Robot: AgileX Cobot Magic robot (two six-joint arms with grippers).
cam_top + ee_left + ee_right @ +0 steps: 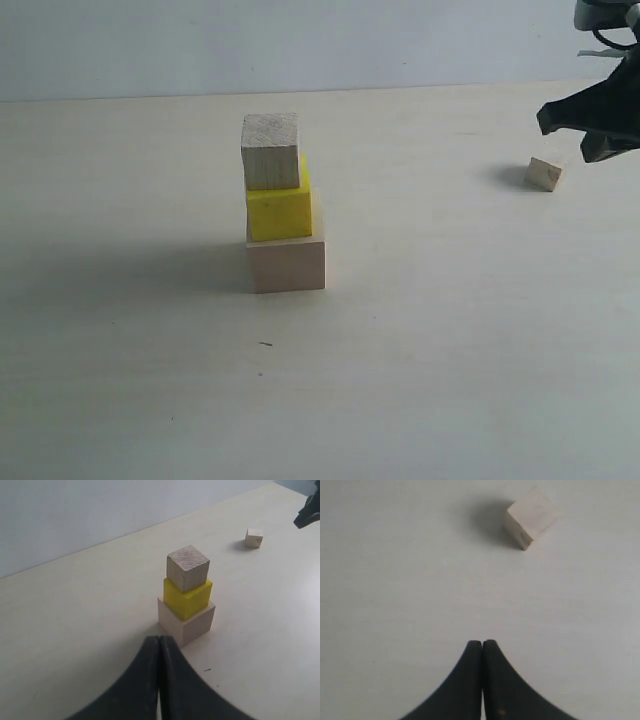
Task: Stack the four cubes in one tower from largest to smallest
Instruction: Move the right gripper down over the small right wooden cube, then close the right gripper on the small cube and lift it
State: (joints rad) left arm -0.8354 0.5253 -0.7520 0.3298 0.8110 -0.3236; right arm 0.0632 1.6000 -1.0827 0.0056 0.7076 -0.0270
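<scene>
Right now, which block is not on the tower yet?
The tiniest wood cube. It sits alone on the table, near the right gripper, while the other three make the tower.

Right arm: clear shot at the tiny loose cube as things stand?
Probably yes. The tiny cube sits alone on the table just ahead of the right pincer, nothing between them; the tower stands well off. The pincer is shut, so it must open first.
</scene>
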